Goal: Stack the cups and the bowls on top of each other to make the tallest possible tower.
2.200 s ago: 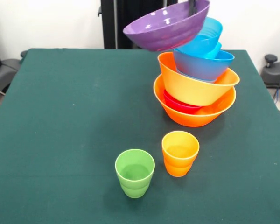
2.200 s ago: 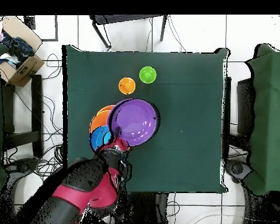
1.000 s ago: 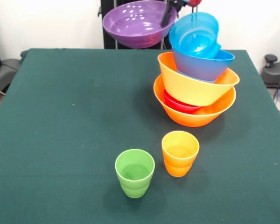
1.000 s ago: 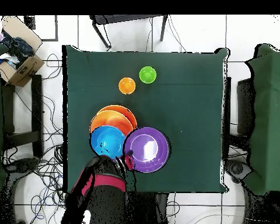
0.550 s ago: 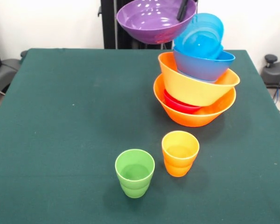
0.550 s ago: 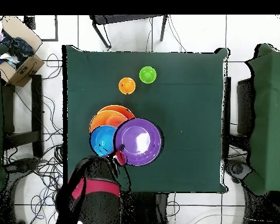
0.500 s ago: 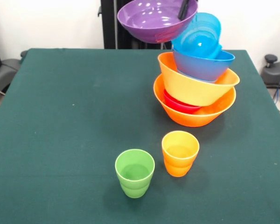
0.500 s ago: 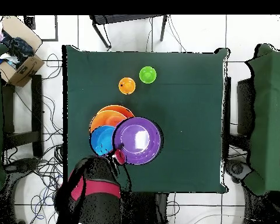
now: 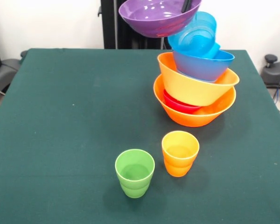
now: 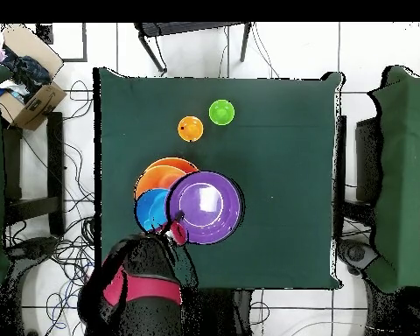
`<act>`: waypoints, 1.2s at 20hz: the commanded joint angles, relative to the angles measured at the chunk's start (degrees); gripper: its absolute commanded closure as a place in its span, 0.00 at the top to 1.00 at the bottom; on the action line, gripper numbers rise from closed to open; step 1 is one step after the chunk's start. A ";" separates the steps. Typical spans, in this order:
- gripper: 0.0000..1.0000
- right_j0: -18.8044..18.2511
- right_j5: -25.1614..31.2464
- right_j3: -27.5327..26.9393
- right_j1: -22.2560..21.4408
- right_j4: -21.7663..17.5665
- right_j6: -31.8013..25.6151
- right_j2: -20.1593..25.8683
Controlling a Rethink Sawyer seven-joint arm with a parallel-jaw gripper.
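Since a moment ago your purple bowl [image 9: 157, 17] has slid closer over the tower [image 9: 196, 88], held aloft by the gripper [image 9: 186, 5] pinching its rim. You have green cloth on the table [image 9: 65, 116], and a cardboard box [image 10: 25, 83] on the tiled floor [image 10: 292, 48].

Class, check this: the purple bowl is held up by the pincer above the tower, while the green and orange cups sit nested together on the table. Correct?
Not quite. The green cup and orange cup stand side by side, apart, not nested, as the front view shows. The rest holds: the pincer holds the purple bowl above the tower.
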 commanded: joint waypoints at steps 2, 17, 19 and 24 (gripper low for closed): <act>0.00 -0.86 5.99 2.61 0.29 -1.20 -11.71 4.14; 0.00 1.72 6.79 0.02 3.24 -2.40 -7.43 5.32; 0.00 2.25 7.09 -0.38 3.52 -2.51 -7.06 5.22; 0.00 3.83 7.03 -1.49 4.69 -3.11 -5.19 4.59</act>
